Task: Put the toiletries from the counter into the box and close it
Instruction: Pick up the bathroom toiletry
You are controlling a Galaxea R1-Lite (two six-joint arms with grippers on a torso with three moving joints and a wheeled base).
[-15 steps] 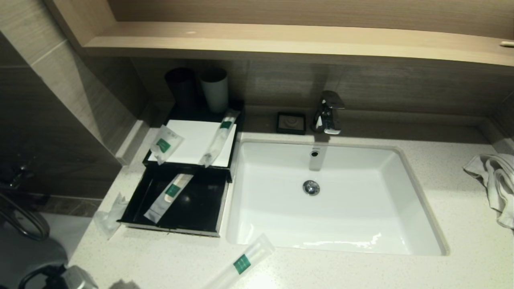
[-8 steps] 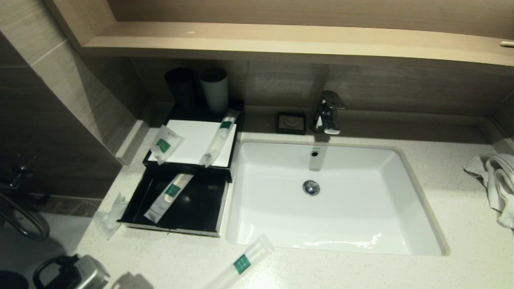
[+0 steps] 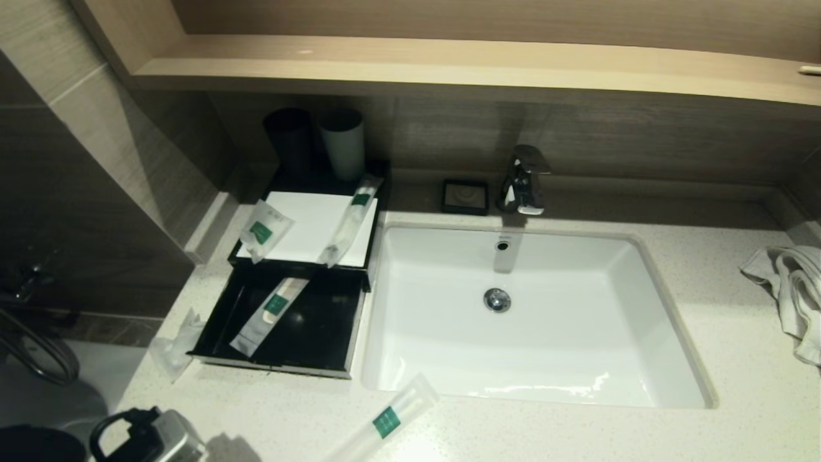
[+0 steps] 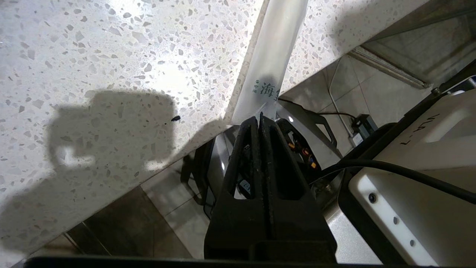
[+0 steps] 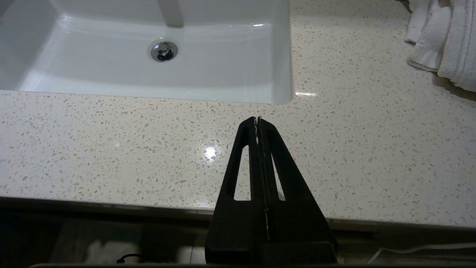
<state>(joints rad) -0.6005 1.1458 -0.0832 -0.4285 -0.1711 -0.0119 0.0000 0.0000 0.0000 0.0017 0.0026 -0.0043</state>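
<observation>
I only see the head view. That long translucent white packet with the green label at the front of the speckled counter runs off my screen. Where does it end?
Observer: The long translucent white packet sticks out past the front edge of the pale speckled stone counter.
Operator: What is the grey thing bottom left?
Observer: The left arm. Its left gripper, black fingers pressed shut, points at that overhanging end; touching or not, I cannot tell.
Operator: Is there another arm?
Observer: Yes. The right gripper, also shut, hangs above the counter before the white rectangular basin.
</observation>
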